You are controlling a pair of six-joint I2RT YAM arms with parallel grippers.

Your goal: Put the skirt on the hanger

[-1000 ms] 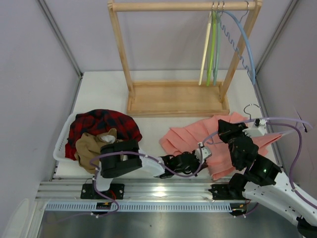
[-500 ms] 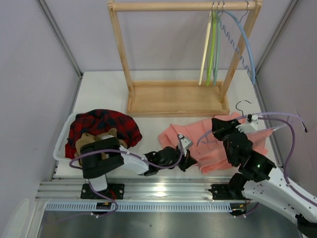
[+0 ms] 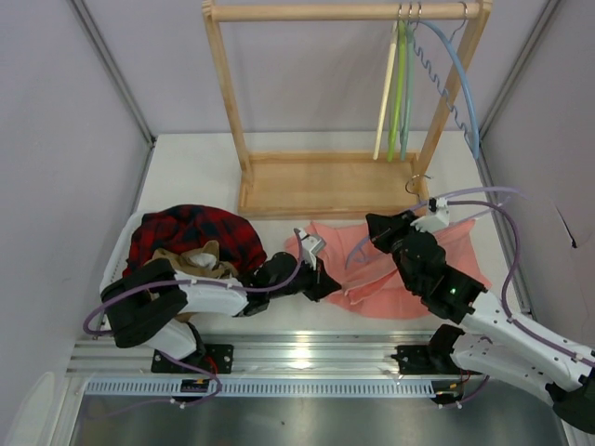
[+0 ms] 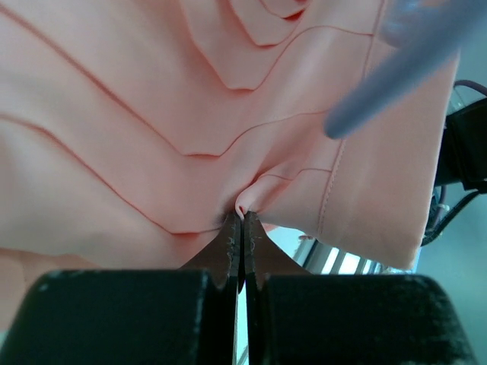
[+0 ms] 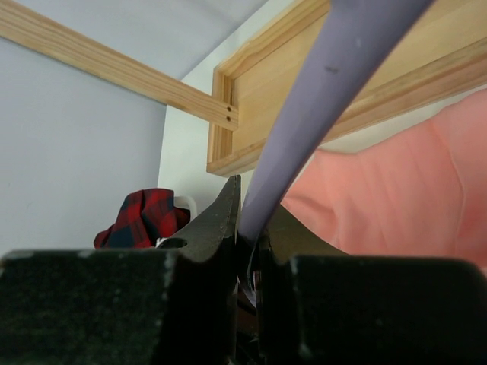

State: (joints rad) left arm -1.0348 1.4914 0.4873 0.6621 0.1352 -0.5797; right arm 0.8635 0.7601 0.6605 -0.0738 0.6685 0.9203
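Observation:
The salmon-pink skirt (image 3: 390, 274) lies crumpled on the white table in front of the rack base. My left gripper (image 3: 321, 279) is at its left edge, shut on a small fold of the fabric (image 4: 243, 217); pleats (image 4: 152, 137) fill the left wrist view. My right gripper (image 3: 386, 230) hovers over the skirt's upper middle, shut on the lilac hanger (image 5: 327, 91). The hanger's silver hook (image 3: 416, 183) points toward the rack base. A blurred lilac bar (image 4: 396, 76) crosses above the cloth in the left wrist view.
A wooden rack (image 3: 330, 186) stands behind, with cream, green and light blue hangers (image 3: 402, 84) on its top bar at the right. A white basket (image 3: 112, 274) on the left holds a red-and-black plaid garment (image 3: 191, 232) and a tan one. Grey walls enclose the table.
Both arms have swung left. The left gripper has dragged the skirt leftward, bunching it. The right gripper has carried the hanger left and toward the rack base.

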